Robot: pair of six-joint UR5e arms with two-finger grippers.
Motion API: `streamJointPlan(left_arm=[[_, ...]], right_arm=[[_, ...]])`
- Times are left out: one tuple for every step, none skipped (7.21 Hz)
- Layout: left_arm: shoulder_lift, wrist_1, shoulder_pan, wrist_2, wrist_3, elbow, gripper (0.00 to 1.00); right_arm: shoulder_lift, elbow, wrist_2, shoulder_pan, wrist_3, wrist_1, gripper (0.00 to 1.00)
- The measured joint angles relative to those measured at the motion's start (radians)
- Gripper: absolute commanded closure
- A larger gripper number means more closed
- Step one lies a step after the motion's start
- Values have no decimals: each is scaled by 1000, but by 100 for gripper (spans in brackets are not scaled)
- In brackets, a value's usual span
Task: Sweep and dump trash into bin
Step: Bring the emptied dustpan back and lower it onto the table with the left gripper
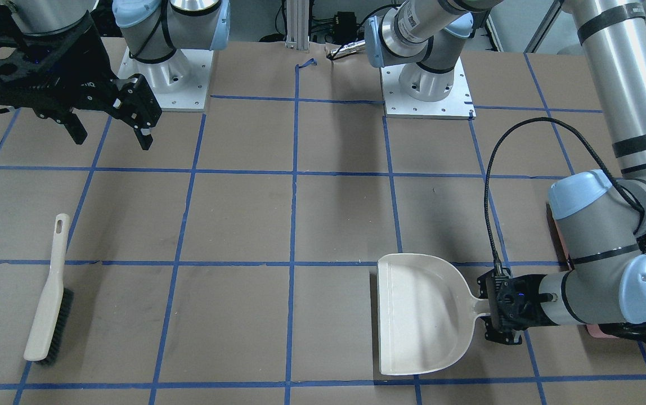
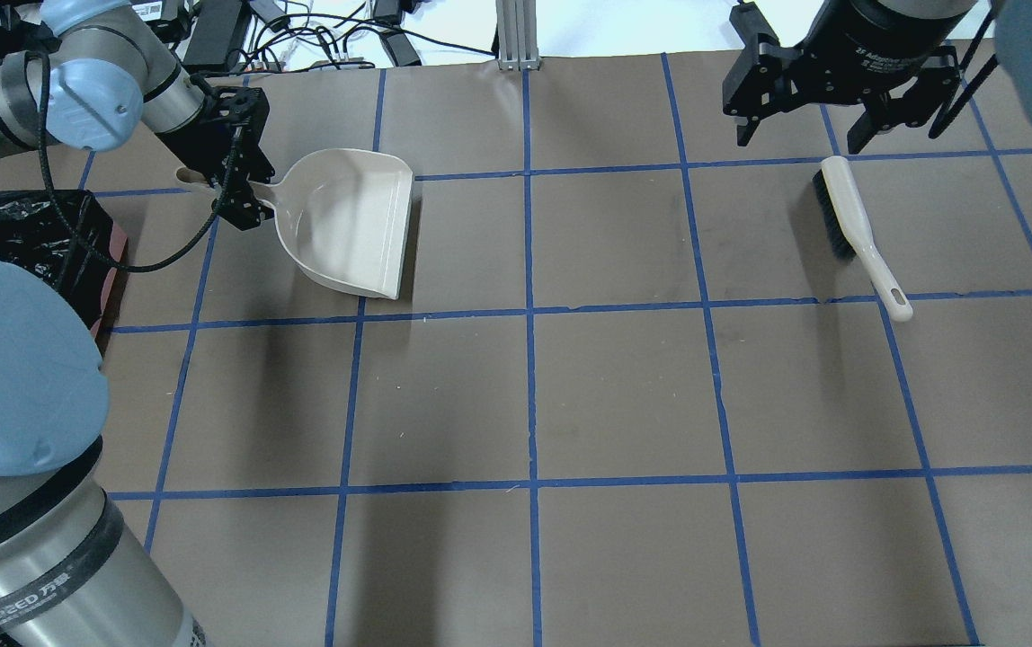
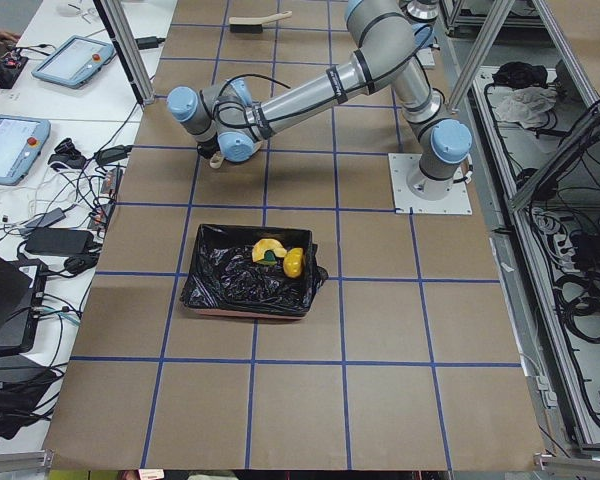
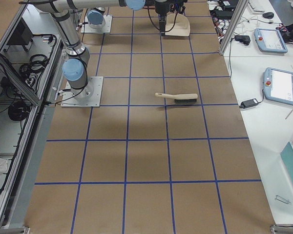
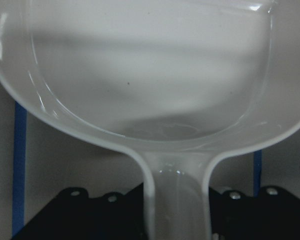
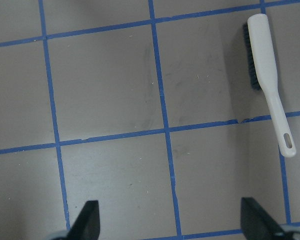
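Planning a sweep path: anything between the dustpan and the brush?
Nothing: in the overhead view, only bare table with blue tape lines lies between dustpan and brush.

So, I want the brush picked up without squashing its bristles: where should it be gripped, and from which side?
Take the brush by its slim bare handle, between the bristle block and the hang hole, coming straight down. It lies flat with the bristles out to one side, so both narrow handle edges are free. The open right end effector hangs nearest.
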Motion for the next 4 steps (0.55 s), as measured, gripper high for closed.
streamJointPlan(left_arm=[[-6,8,0,-19,5,-7,100],[-12,20,1,-32,10,-12,100],[-17,26,1,-38,14,-15,100],[-20,28,1,-39,16,-15,86]], right_arm=[[0,0,0,0,0,0,0],[0,0,0,0,0,0,0],[0,0,0,0,0,0,0],[0,0,0,0,0,0,0]])
